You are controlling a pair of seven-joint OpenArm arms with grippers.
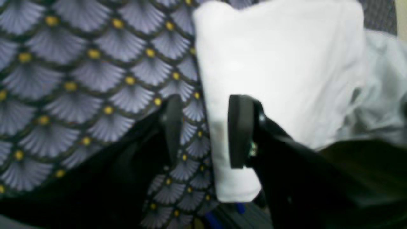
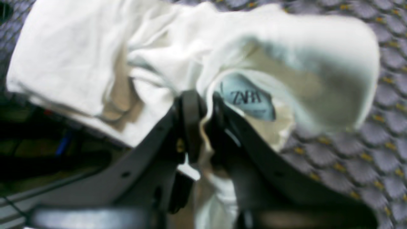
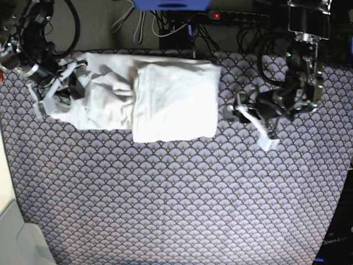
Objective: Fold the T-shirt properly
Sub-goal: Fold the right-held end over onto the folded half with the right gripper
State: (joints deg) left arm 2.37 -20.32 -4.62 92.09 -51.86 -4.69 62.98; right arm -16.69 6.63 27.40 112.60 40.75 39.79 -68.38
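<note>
At the shirt's neck end, the right end effector [image 2: 203, 119] is clamped tight on the collar hem of the T-shirt [image 3: 165, 102], beside its label [image 2: 248, 97]. Over on the other side, the left end effector [image 1: 205, 130] stands spread, straddling the folded edge without gripping. White cloth lies part-folded on the patterned counter [image 3: 176, 204].

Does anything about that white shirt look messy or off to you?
Yes. The T-shirt is neatly doubled over at one end, but the collar end, pinched by the right hand, is bunched and wrinkled, label showing. The left hand is open beside the folded edge.
</note>
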